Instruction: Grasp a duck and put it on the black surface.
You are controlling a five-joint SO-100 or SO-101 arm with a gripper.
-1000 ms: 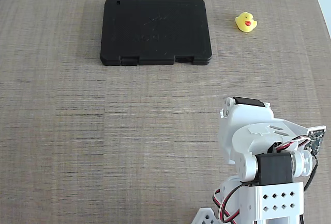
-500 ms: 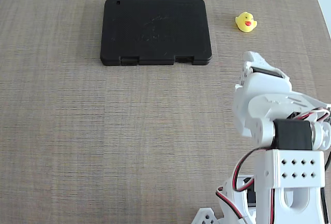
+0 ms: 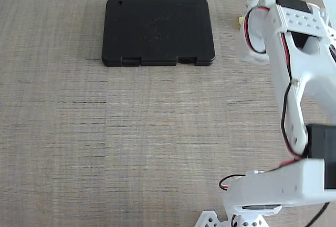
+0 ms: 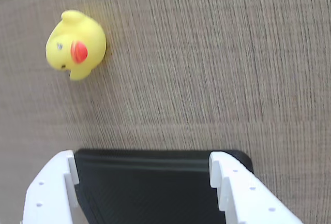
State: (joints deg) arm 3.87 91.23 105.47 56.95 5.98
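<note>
Duck waiting, claw wide and empty

We have not picked up the duck (image 4: 75,44) yet. In the wrist view it sits on the wooden table (image 4: 207,69), up in the left corner. Its red beak points at the camera. Our gripper (image 4: 145,172) is at the bottom of that view. Its two white fingers (image 4: 51,188) stand far apart, and nothing is between them. Behind the fingers we see something dark; we cannot tell for sure what it is.

In the fixed view the black surface (image 3: 157,30) lies flat near the top, a bit left of the middle. Nothing is on it. Our white arm (image 3: 299,75) is on the right side, and it hides almost all of the duck. Only a tiny bit of yellow peeks out at its left edge (image 3: 239,22). So the duck is to the right of the black surface and apart from it.

We think the step now is to line up the claw. The duck is off to one side of our fingers, not between them. We should slide over until the duck sits right in the middle of the gap. Then we go down low, so the fingers hug its round body and not just its head. We should close softly, because a small round duck could pop out or roll away. After that we lift it and carry it over to the black surface.
</note>
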